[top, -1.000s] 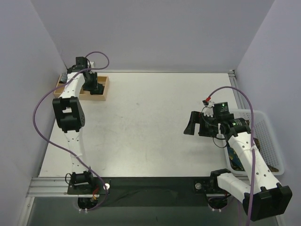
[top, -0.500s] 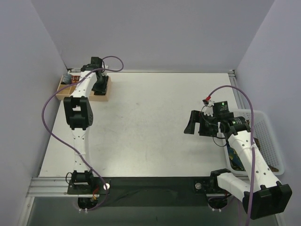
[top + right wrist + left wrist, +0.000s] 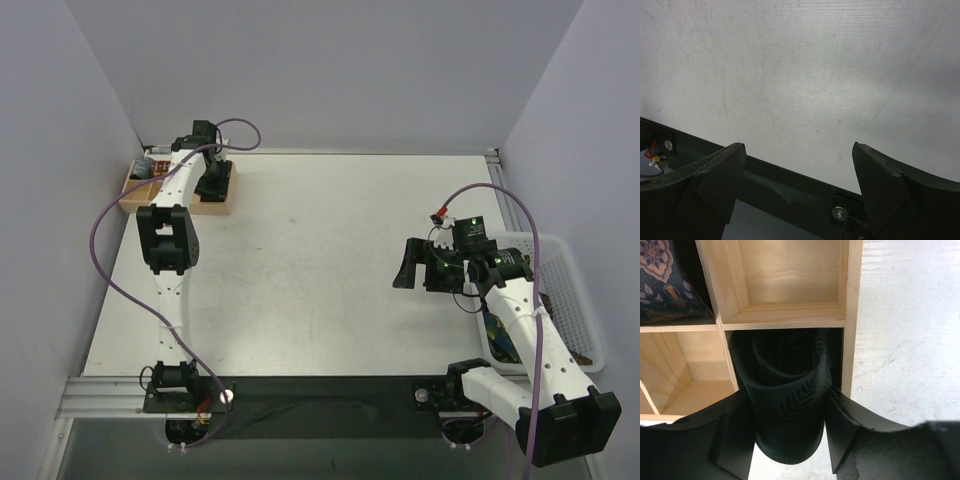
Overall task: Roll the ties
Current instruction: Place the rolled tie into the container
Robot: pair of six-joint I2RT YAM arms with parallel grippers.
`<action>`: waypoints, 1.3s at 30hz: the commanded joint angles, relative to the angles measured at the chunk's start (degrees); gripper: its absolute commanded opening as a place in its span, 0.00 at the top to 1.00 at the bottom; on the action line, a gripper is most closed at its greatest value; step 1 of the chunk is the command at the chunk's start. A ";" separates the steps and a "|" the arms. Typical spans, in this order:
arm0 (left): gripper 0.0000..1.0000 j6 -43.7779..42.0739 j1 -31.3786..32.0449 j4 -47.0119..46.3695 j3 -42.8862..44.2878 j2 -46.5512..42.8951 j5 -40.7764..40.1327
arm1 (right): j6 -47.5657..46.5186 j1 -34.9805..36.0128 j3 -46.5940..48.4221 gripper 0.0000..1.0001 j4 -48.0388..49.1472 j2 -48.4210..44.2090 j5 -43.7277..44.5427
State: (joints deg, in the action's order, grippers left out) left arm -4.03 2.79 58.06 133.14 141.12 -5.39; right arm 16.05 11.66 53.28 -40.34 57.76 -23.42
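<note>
left gripper (image 3: 789, 412) releases the rolled dark green tie (image 3: 790, 365).

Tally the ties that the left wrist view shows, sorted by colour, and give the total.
dark tie: 1
patterned navy tie: 1
Total: 2

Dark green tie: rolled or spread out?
Rolled: the tie shows concentric coils, standing in a box compartment between the left gripper's fingers.
</note>
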 commanded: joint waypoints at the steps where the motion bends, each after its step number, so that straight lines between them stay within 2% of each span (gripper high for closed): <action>1: 0.39 1.31 -0.24 1.70 0.98 -1.81 1.43 | -1.64 -0.24 1.92 0.09 -2.29 -1.07 0.83; 10: 0.30 2.10 -0.33 1.70 1.24 -5.24 0.20 | -3.05 -0.24 2.10 0.08 -2.99 -1.33 -0.13; 16: 0.28 2.89 -0.33 1.88 1.24 -6.91 0.03 | -3.75 -0.32 2.01 0.08 -3.17 -1.77 -0.49; 19: 0.23 3.15 -0.41 2.05 1.16 -7.61 -0.32 | -4.01 -0.23 2.44 0.08 -3.34 -1.86 0.13; 23: 0.10 3.77 -0.41 2.58 0.81 -9.36 -0.15 | -4.01 -0.32 3.50 0.08 -3.78 -2.30 1.27; 27: 0.06 6.31 -0.41 2.85 -0.86 -13.66 0.03 | -3.84 -0.32 5.08 0.07 -4.22 -3.88 5.82; 30: 0.03 9.39 -0.33 1.80 -4.89 -20.77 1.16 | -4.71 -0.32 5.96 0.06 -4.75 -6.33 8.29; 34: 0.03 12.55 1.95 -6.98 -20.78 -36.49 -0.14 | -5.16 -0.41 7.10 0.05 -6.15 -12.12 14.52; 35: 0.03 13.34 2.48 -8.91 -28.47 -44.01 -2.24 | -5.33 -0.41 7.54 0.05 -6.42 -13.45 15.76; 37: 0.03 16.14 3.10 -14.80 -35.90 -52.22 -3.22 | -6.03 -0.50 8.50 0.04 -7.47 -17.48 18.05; 38: 0.03 17.29 3.28 -16.65 -43.77 -60.53 -4.62 | -6.12 -0.32 8.77 0.03 -7.82 -18.89 20.49; 39: 0.03 18.70 3.36 -19.89 -47.06 -64.96 -6.11 | -6.30 -0.24 8.95 0.01 -8.18 -20.21 21.39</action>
State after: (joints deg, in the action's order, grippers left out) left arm 9.23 5.72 48.29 94.37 89.84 -7.40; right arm 11.27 11.60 59.61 -45.50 41.41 -9.06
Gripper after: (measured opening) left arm 0.972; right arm 0.977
